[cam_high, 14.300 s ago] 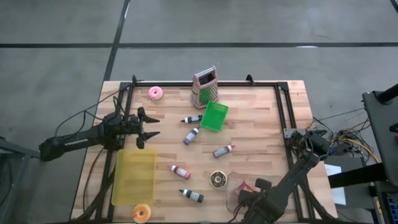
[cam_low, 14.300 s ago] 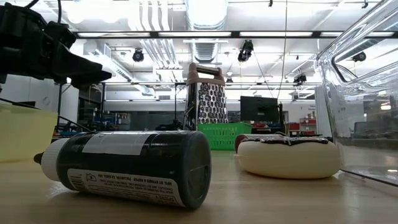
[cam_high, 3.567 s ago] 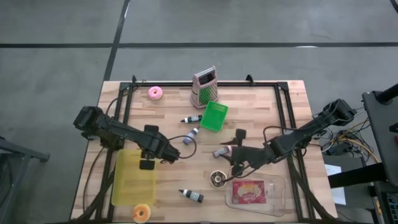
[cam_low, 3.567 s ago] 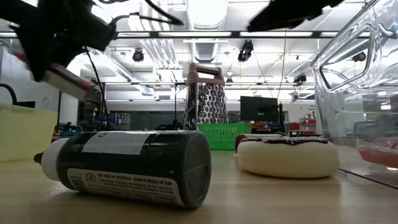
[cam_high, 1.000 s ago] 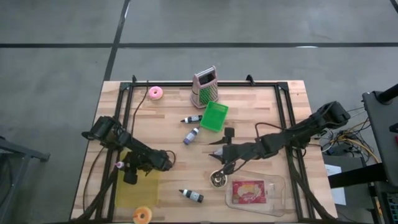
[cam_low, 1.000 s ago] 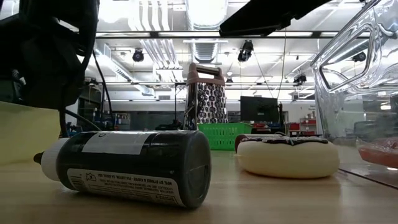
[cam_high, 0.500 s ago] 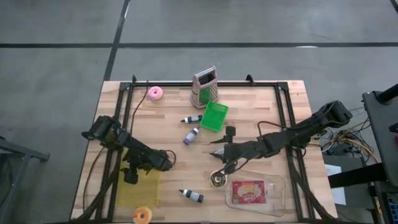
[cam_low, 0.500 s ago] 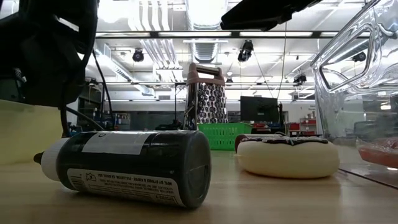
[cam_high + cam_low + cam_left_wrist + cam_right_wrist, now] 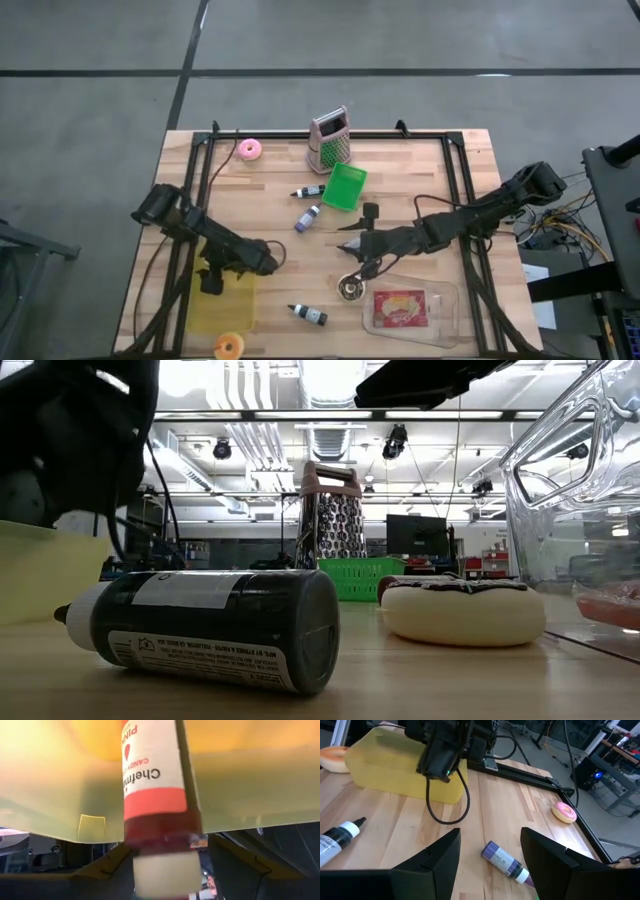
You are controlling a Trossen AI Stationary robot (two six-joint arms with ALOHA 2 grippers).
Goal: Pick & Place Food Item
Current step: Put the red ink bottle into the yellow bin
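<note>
A bottle (image 9: 152, 785) with a red-and-white label and a white cap lies in the yellow bin (image 9: 228, 305) at the table's near left. My left gripper (image 9: 212, 280) is above the bin, open, with one finger on each side of the bottle's cap end (image 9: 165, 870). My right gripper (image 9: 352, 248) hangs open above mid-table with nothing between its fingers (image 9: 490, 865). A chocolate donut (image 9: 350, 288) rests on the table just nearward of it. A red packaged food item (image 9: 400, 308) lies in a clear container (image 9: 445, 300).
A black bottle (image 9: 308, 315) and an orange donut (image 9: 228, 346) lie near the front edge. Two small bottles (image 9: 307, 217), a green basket (image 9: 345, 187), a grater (image 9: 328, 140) and a pink donut (image 9: 250, 150) are farther back. A dark frame runs along the table's sides.
My left gripper has turned a long way and come down over the yellow bin. The pink cap that showed beside it in the high view no longer shows. My right arm has moved up and across.
</note>
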